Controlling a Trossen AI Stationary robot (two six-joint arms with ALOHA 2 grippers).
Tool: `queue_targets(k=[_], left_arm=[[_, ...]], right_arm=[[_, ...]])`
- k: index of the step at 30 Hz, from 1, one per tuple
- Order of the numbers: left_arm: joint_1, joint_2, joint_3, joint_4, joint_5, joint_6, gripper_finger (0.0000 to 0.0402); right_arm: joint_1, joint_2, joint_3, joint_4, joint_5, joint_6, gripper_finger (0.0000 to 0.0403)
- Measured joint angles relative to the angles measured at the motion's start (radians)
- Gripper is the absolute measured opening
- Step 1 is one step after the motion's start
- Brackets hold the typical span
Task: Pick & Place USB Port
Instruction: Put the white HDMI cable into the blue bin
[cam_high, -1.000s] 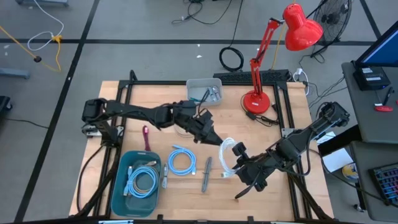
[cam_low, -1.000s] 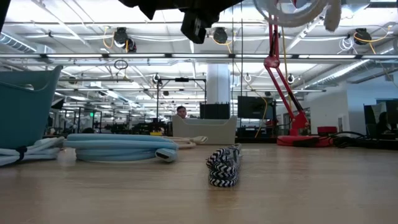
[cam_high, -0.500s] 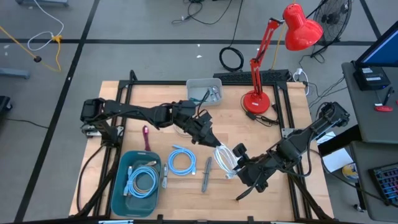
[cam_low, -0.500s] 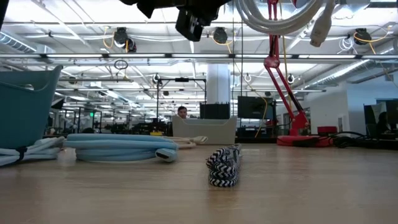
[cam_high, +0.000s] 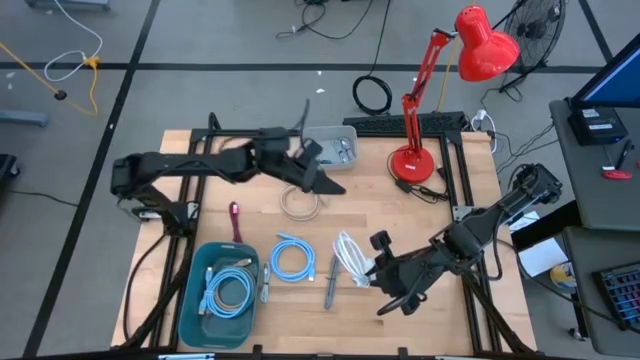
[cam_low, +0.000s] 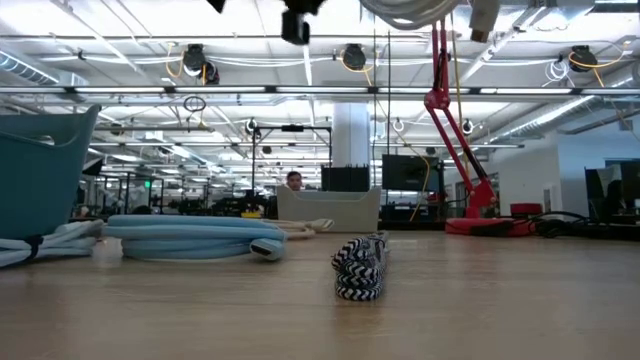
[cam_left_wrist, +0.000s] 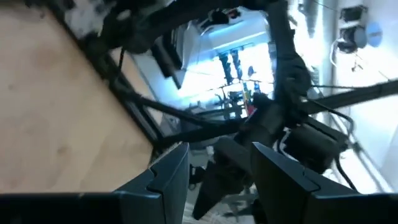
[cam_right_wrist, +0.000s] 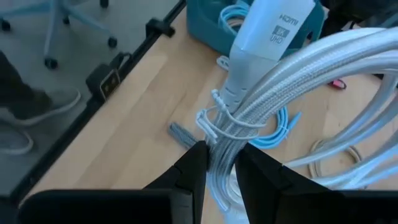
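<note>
A white coiled cable (cam_high: 349, 259) with a white plug (cam_right_wrist: 270, 28) marked HDMI hangs above the table's middle, with my right gripper (cam_high: 370, 268) shut on it. In the low view the coil (cam_low: 410, 10) shows only at the top edge. My left gripper (cam_high: 338, 186) stands open and empty in the air near the grey bin, well away from the coil. Its two fingers (cam_left_wrist: 166, 179) show a wide gap with nothing in it. No USB port can be made out. My right gripper pinches the coil's bundled strands (cam_right_wrist: 225, 152) between its two fingers, just beside the thin tie (cam_right_wrist: 214, 121) that binds them. The fingers come from the table's right, slanting down. The coil is lifted clear of the table, and its plug sticks out beyond the fingers.
A teal bin (cam_high: 190, 300) with a light blue cable stands at the near left. On the table lie a light blue coil (cam_high: 293, 258), a beige coil (cam_high: 300, 203), a striped braided cable (cam_high: 332, 281) and a magenta piece (cam_high: 236, 220). Grey bin (cam_high: 345, 135) and red lamp (cam_high: 410, 162) stand at the far edge.
My left gripper has drawn away from the white coil toward the table's far side, rising and rolling as it went, its fingers still apart. My right gripper has tipped a little, and the coil in it has swung slightly toward the left.
</note>
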Motion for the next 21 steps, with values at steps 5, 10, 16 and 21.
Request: queue_targets(k=[5,10,16,21], left_arm=[[-0.013,-0.124,0.000,-0.141,-0.066,0.247,0.0173],[-0.117,-0.230,0.001,-0.368,-0.306,0.526,0.0173],[-0.249,-0.251,0.000,-0.478,-0.490,0.608,0.0173],[-0.297,-0.250,0.000,-0.495,-0.539,0.513,0.0173]], right_arm=[[-0.002,0.000,0.000,0.007,0.000,0.033,0.0073],[-0.010,-0.006,0.000,0.091,-0.008,0.072,0.0068],[-0.029,-0.034,0.000,0.319,-0.124,0.102,0.0047],[-0.040,-0.062,0.000,0.487,-0.182,0.137,0.0042]])
